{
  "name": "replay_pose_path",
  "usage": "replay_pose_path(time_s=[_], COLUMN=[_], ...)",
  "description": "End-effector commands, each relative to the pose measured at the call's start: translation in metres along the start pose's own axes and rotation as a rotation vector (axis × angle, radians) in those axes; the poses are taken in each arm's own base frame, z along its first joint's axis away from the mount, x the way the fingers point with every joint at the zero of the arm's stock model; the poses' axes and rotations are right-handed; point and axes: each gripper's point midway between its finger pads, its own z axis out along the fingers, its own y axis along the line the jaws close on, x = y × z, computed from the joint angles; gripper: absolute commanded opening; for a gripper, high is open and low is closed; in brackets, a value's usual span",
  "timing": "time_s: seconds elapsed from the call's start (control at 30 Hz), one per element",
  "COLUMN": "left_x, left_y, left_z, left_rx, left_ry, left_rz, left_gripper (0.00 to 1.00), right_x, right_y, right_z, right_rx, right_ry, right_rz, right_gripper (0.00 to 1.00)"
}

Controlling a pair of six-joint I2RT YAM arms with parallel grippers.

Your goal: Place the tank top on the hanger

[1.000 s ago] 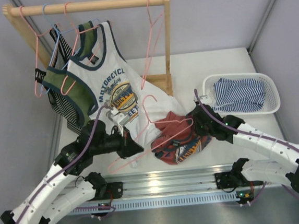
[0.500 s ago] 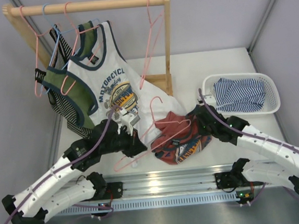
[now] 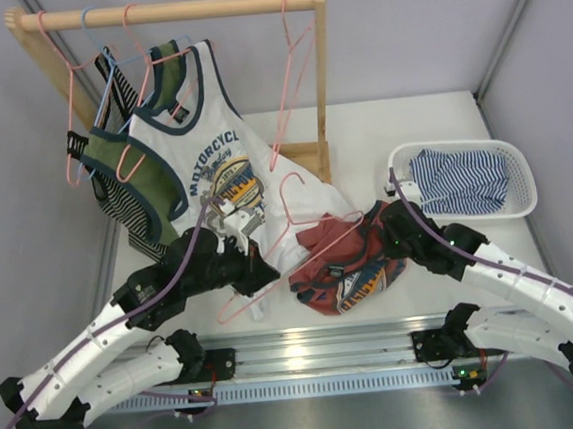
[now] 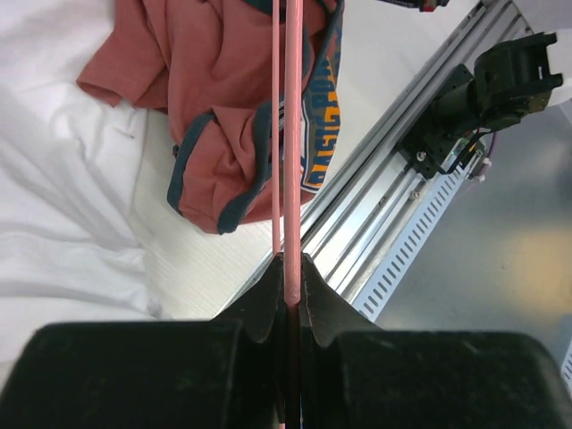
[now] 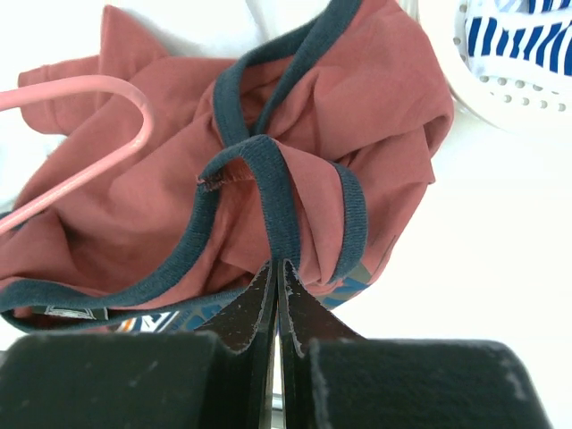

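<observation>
Your left gripper (image 4: 288,284): reaches right, clamped on the hanger (image 4: 290,134).
Your right gripper (image 5: 278,273): pinches the tank top (image 5: 375,107) by its trim (image 5: 277,192).
Hidden: most of its print (image 3: 363,286).

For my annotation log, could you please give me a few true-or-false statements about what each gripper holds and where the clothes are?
1. The left gripper is shut on the pink hanger. True.
2. The right gripper hangs open above the rust-red tank top. False: it is shut on that top's navy trim.
3. The white basket holds a blue-and-white striped garment. True.
4. The white Motorcycle tank top lies in the basket. False: it hangs on the wooden rack.
</observation>
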Motion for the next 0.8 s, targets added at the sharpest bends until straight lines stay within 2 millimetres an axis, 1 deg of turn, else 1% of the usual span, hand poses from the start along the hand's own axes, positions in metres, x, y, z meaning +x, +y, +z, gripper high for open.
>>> replay_pose_path(time_s=[0.0,0.13,0.3,0.47,0.53,0.63,0.73,0.77], left_x=[-0.026,-0.018,-0.01,-0.002,-0.002,0.002,0.002,0.0], left_y=[-0.016,-0.024,-0.026,-0.024,-0.024,-0.02,-0.02,-0.023], left_z=[-0.009,-0.004,0.001,0.016,0.021,0.03,0.037,0.039], left_rx=[0.051,0.104,0.129,0.135,0.136,0.121,0.133,0.147], left_ry=[-0.079,-0.035,0.0,0.043,0.041,0.059,0.054,0.046], left_rz=[0.038,0.034,0.033,0.031,0.032,0.031,0.025,0.026], left_gripper=[0.0,0.0,0.0,0.0,0.0,0.0,0.0,0.0], right_x=[-0.024,-0.026,-0.028,-0.029,-0.03,-0.033,-0.035,-0.037], right_y=[0.009,0.009,0.012,0.013,0.014,0.015,0.018,0.019], right_z=[-0.016,-0.018,-0.02,-0.023,-0.025,-0.028,-0.031,-0.033], right_rx=[-0.032,-0.032,-0.04,-0.046,-0.049,-0.052,-0.067,-0.074], right_ry=[-0.07,-0.079,-0.087,-0.094,-0.1,-0.108,-0.118,-0.127], right_rz=[0.024,0.03,0.037,0.038,0.042,0.043,0.041,0.041], right_gripper=[0.0,0.0,0.0,0.0,0.0,0.0,0.0,0.0])
